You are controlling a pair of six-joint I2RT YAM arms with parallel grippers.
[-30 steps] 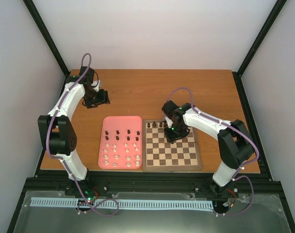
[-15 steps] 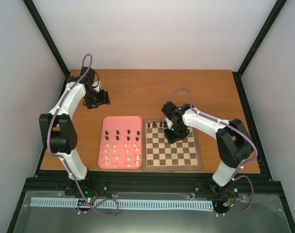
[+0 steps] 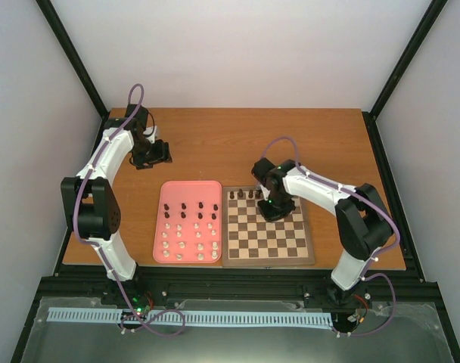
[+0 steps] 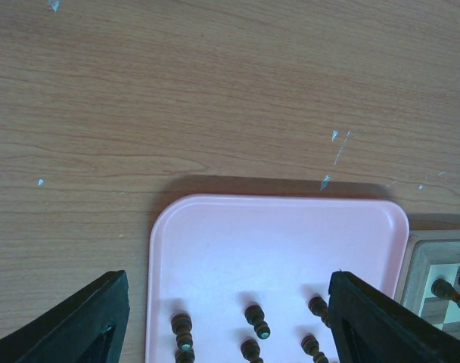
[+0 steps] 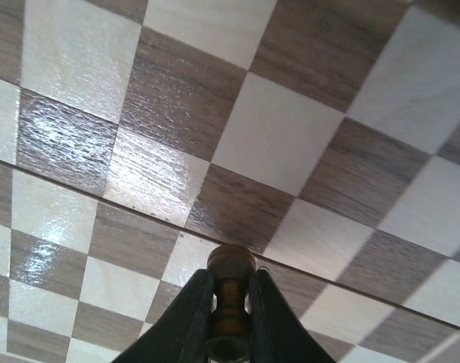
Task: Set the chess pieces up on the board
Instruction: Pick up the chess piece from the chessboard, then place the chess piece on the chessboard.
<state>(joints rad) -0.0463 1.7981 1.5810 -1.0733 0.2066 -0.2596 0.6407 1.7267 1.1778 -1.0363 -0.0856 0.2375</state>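
My right gripper (image 5: 231,286) is shut on a dark brown chess piece (image 5: 231,262), held low over the board's (image 5: 275,136) checkered squares. From the top view this gripper (image 3: 274,206) hangs over the far middle of the board (image 3: 268,262), next to four dark pieces (image 3: 241,194) standing in the far row. Several dark pieces (image 3: 192,206) and cream pieces (image 3: 188,242) stand on the pink tray (image 3: 189,189). My left gripper (image 3: 163,153) hovers open over bare table beyond the tray. Its wrist view shows the tray's far edge (image 4: 275,227) and dark pieces (image 4: 256,321) between its fingers (image 4: 86,325).
The tray lies flush against the board's left side (image 4: 434,261). The wooden table (image 3: 237,144) stretches behind both. Black frame posts (image 3: 79,60) rise at the table's corners, and a black rail (image 3: 230,287) runs along the near edge.
My right gripper's jaws have closed onto the dark piece over the board. The left arm shifted slightly and its gripper stayed open.
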